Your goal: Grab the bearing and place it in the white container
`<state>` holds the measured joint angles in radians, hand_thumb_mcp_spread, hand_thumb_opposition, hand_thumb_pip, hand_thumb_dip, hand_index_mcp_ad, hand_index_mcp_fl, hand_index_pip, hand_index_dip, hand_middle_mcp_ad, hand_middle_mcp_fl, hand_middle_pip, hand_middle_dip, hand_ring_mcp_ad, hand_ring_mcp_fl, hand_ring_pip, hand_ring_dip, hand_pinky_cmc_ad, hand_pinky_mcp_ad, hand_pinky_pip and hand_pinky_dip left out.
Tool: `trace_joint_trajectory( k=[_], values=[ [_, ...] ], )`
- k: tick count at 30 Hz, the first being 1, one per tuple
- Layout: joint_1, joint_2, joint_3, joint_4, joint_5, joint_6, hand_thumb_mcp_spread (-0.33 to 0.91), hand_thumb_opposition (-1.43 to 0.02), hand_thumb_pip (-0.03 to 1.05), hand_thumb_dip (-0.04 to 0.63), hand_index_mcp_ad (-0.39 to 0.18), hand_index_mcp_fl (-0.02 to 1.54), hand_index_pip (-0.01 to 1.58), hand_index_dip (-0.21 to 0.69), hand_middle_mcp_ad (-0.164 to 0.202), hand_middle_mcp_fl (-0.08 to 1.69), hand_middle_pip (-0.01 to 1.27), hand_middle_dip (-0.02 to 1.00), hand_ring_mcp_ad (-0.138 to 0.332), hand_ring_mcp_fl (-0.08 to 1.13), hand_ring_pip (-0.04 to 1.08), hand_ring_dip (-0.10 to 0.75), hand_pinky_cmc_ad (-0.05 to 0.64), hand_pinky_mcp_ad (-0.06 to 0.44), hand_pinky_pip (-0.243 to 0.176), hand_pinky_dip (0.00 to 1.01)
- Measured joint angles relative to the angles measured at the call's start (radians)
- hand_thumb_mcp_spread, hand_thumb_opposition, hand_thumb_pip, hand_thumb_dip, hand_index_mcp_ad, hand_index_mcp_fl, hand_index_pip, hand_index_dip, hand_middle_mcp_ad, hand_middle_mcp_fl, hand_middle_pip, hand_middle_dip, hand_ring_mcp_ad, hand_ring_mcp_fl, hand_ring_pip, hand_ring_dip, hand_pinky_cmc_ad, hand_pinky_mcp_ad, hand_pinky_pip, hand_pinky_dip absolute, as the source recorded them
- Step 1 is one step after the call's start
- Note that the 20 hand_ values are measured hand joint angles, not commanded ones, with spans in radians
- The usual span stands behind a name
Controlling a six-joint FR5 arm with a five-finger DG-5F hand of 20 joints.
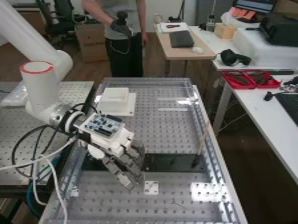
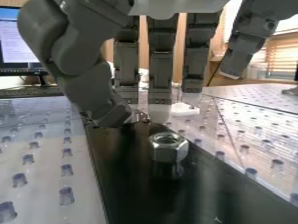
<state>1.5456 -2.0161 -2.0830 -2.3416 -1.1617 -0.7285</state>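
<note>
**Hand Open Above Dark Strip; Bearing Resting Near Fingertips**

The hand is positioned over the perforated bench top, fingers pointing down toward the dark strip. Hand state: open. The fingers hang straight, side by side; the thumb is set off to one side of them and slightly bent. Nothing is gripped.

The bearing, a hex-sided, nut-shaped metal piece with a round bore, rests flat on the dark strip with its bore facing up. Relative to the hand, it is near the tips of the fingers and thumb and apart from both. In the wrist view it lies nearer the camera than the fingertips.

The white container stands on a flat white base, on the far side of the hand as seen in the high view, and apart from it. A small white plate with holes lies on the bench top near the fingertips.
</note>
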Motion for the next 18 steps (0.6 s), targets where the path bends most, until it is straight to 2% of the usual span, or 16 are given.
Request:
trace_joint_trajectory(
  k=[18],
  values=[
    [0.016,0.004,-0.006,-0.004,0.013,0.005,0.45,-0.82,0.84,0.346,-0.087,0.08,1.4,0.04,0.061,0.2,1.05,0.69,0.113,0.07,0.66,0.389,0.347,0.295,-0.105,0.38]
  ],
)
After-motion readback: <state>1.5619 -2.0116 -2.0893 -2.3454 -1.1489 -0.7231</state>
